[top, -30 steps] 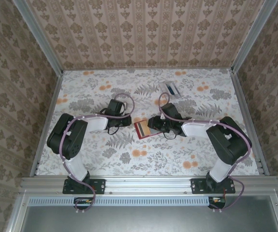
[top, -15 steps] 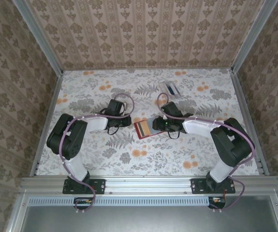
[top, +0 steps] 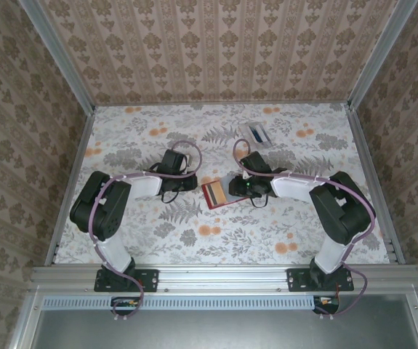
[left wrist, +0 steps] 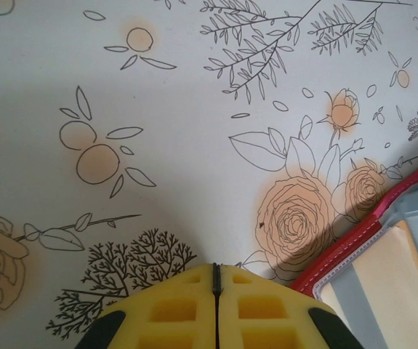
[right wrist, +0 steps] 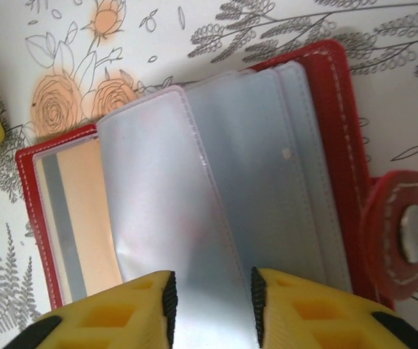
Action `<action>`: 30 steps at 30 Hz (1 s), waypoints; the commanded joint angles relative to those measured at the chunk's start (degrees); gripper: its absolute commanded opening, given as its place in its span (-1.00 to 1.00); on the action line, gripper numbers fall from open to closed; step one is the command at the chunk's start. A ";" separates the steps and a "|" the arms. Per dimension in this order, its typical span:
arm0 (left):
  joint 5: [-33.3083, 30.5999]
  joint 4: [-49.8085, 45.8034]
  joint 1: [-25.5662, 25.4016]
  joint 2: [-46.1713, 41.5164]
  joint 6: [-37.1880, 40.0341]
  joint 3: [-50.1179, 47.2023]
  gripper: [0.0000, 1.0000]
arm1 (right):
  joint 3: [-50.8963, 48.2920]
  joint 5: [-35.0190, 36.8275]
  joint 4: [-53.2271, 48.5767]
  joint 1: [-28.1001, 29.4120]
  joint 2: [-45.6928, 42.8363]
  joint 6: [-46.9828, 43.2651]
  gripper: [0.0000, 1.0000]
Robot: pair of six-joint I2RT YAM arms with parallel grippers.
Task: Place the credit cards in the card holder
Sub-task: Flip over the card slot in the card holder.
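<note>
Card holder (top: 214, 193) in red lies open near the middle of the floral desk (top: 143, 138), its snap tab (right wrist: 405, 233) folded out to one side and a beige striped card (right wrist: 78, 218) tucked behind plastic in its cover. The right gripper (right wrist: 212, 298) stands over it with jaws apart, a clear sleeve (right wrist: 165, 203) running between them. Just beside the holder's other edge, the left gripper (left wrist: 216, 273) rests low with its pads pressed together, empty. More credit cards (top: 258, 134) lie well apart, toward the far wall.
</note>
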 commanded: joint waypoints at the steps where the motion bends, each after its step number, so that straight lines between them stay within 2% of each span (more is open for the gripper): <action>1: 0.07 -0.36 0.40 -2.02 0.71 -0.95 -0.86 | 0.69 -3.90 0.01 -0.01 -0.76 0.71 -0.34; 13: 2.30 -0.35 0.60 -1.83 0.01 -0.51 -0.86 | -3.37 -11.88 11.29 -0.03 -2.77 4.83 -0.30; 22: 1.11 -0.12 1.13 -2.74 -0.07 -1.27 -0.85 | -3.66 -17.88 19.09 0.65 -1.83 8.44 -0.29; 27: 0.85 -0.23 2.65 -4.35 -0.12 -2.25 -0.60 | -2.22 -20.14 22.72 3.11 2.24 9.34 -0.29; 30: -1.15 1.38 4.99 -7.53 -0.68 -5.07 -0.30 | -0.95 -21.85 25.37 3.92 5.83 11.46 -0.29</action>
